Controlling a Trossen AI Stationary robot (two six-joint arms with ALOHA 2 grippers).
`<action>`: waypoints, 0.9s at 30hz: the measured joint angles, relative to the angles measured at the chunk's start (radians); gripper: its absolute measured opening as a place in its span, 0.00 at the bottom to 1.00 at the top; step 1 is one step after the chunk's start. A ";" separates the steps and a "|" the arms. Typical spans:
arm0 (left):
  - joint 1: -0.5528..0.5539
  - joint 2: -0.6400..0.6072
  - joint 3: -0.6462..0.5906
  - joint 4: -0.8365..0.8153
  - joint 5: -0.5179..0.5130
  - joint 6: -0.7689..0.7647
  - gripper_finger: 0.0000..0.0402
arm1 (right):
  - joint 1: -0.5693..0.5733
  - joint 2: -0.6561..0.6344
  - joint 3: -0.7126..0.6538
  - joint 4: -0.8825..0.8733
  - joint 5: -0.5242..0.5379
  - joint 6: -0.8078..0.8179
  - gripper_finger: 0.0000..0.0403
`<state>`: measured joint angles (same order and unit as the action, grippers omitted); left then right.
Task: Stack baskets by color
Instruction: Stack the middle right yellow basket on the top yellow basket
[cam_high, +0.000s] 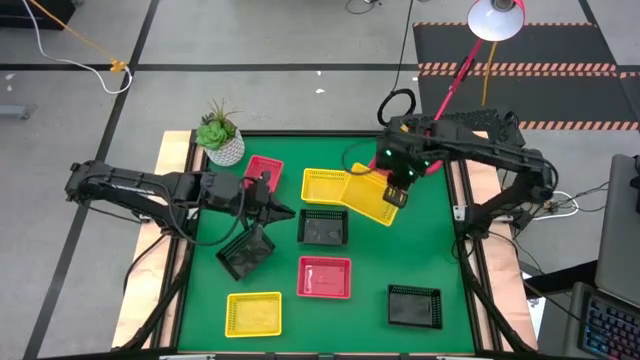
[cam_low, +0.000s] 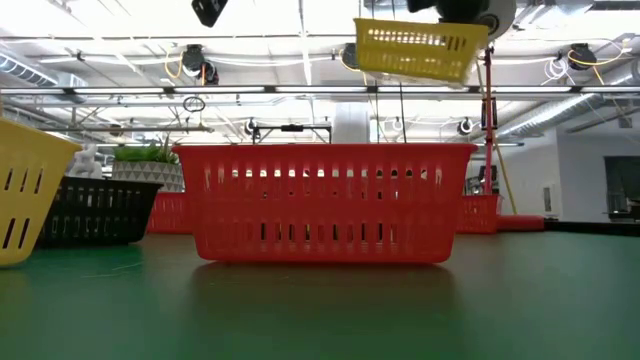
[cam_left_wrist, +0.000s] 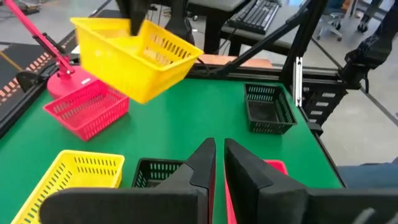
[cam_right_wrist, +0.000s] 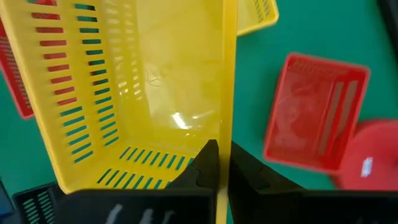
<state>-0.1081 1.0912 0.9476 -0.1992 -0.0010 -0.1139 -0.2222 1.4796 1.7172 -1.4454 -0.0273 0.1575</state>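
Note:
My right gripper (cam_high: 397, 194) is shut on a yellow basket (cam_high: 370, 198), which it holds high above the green table's far right part. Two more yellow baskets (cam_high: 325, 185) (cam_high: 253, 313) stand on the table. Three black baskets (cam_high: 323, 227) (cam_high: 247, 252) (cam_high: 415, 305) and two red ones (cam_high: 262, 170) (cam_high: 325, 277) also stand there. A third red basket (cam_right_wrist: 317, 112) stands beside the lamp base. My left gripper (cam_left_wrist: 219, 155) hovers over the table's left half, shut, with nothing between its fingers. My right gripper pinches the rim of one side wall (cam_right_wrist: 225, 134) of the yellow basket, with one finger inside the basket and one outside. The fingers come from above, pointing down. The basket hangs tilted below them, lifted clear of the table.
A white plant pot (cam_high: 222, 140) stands at the table's far left corner. A red lamp base (cam_right_wrist: 373, 155) sits at the far right, its pole slanting up to the lamp head (cam_high: 495, 20). Bare green table (cam_high: 450, 250) shows along the right edge.

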 joint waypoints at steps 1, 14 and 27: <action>0.000 0.000 0.000 -0.002 0.000 0.000 0.09 | -0.011 0.020 0.023 -0.003 0.000 -0.026 0.02; 0.000 -0.007 0.000 -0.003 0.001 -0.013 0.09 | -0.136 0.200 0.216 -0.033 0.000 -0.344 0.02; 0.000 -0.008 0.000 -0.002 0.002 -0.016 0.09 | -0.184 0.322 0.222 0.201 0.025 -0.567 0.02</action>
<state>-0.1081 1.0836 0.9474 -0.2013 0.0010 -0.1295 -0.4065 1.8011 1.9392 -1.2446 -0.0021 -0.4098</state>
